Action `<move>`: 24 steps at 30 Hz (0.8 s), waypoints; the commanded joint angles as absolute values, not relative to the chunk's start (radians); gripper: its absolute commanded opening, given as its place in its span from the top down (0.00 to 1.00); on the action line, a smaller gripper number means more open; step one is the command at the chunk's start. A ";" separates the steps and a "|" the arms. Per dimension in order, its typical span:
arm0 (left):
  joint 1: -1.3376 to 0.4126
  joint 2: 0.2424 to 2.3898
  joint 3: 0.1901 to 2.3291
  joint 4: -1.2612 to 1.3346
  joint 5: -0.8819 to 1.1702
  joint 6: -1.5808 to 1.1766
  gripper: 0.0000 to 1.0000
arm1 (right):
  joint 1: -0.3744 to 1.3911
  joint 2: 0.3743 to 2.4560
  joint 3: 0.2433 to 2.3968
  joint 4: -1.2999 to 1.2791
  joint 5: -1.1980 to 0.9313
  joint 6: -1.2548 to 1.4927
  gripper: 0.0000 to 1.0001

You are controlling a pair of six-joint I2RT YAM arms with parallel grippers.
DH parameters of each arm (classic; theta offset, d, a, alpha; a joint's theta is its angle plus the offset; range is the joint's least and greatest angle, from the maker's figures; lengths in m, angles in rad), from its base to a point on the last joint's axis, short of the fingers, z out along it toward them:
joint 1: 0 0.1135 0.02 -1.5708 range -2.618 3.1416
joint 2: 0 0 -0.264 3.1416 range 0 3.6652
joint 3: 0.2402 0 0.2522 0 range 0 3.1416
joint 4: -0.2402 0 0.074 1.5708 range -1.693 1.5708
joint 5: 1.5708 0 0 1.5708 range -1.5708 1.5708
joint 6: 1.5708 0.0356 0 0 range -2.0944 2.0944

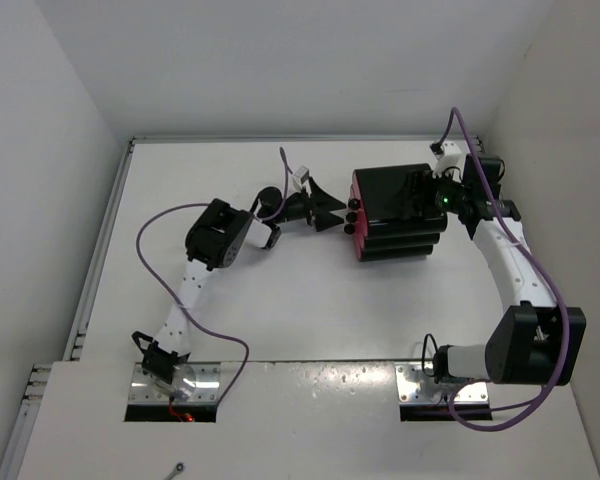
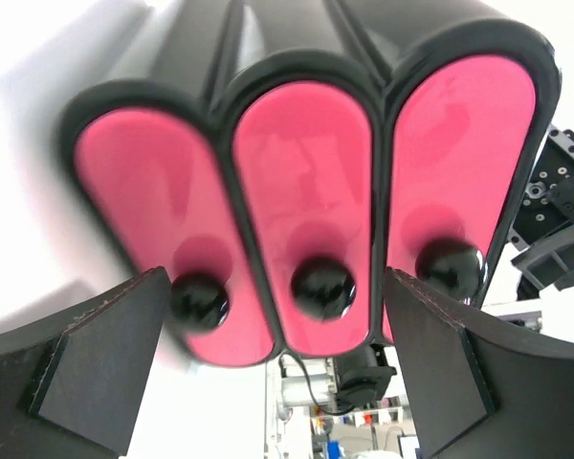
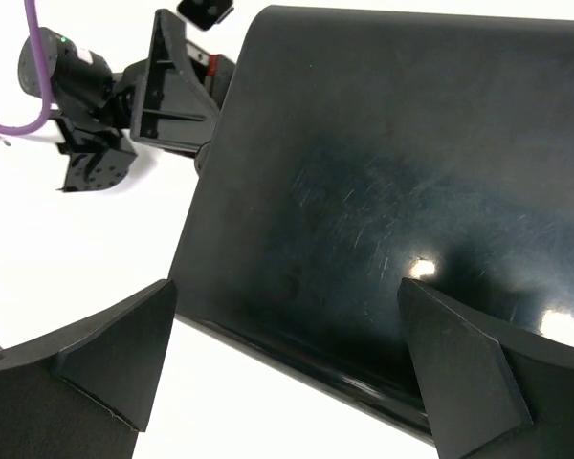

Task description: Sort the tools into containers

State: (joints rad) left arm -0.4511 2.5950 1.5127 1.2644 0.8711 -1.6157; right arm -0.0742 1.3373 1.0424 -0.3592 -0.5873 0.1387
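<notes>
Drawer-opening step: left gripper (image 2: pixel 275 296) gaped wide at the knobs (image 2: pixel 322 287), right gripper (image 3: pixel 287 292) sat wide over the box (image 3: pixel 392 153); next needed pinch-and-pull leftward.

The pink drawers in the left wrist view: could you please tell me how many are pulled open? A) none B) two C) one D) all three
A: all three pink drawers sit flush in the black box, knobs in line, facing the open left fingers.
</notes>
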 commanded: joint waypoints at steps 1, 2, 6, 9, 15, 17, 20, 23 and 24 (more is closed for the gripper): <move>-0.397 2.433 1.450 1.309 0.854 -1.539 0.00 | -0.074 1.345 1.032 -0.456 -0.569 0.146 0.00; -0.388 2.403 1.430 1.248 0.864 -1.472 0.00 | -0.074 1.345 1.032 -0.456 -0.569 0.146 0.00; -0.321 2.225 1.344 0.937 0.873 -1.199 0.00 | -0.074 1.306 1.072 -0.446 -0.558 0.155 0.00; -0.270 2.077 1.333 0.592 0.836 -0.931 0.00 | -0.074 1.275 1.109 -0.446 -0.549 0.164 0.00; -0.145 1.882 1.365 0.017 0.730 -0.476 0.00 | -0.074 1.252 1.225 -0.437 -0.539 0.213 0.00; -0.105 1.861 1.378 -0.128 0.719 -0.422 0.00 | -0.074 1.243 1.268 -0.437 -0.512 0.213 0.00; -0.016 1.795 1.300 -0.189 0.733 -0.353 0.00 | -0.074 1.230 1.287 -0.437 -0.418 0.213 0.00; 0.057 1.704 1.181 -0.213 0.712 -0.296 0.00 | -0.083 1.204 1.266 -0.468 -0.316 0.146 0.00; 0.069 1.681 1.155 -0.222 0.698 -0.272 0.00 | -0.083 1.204 1.252 -0.494 -0.295 0.131 0.00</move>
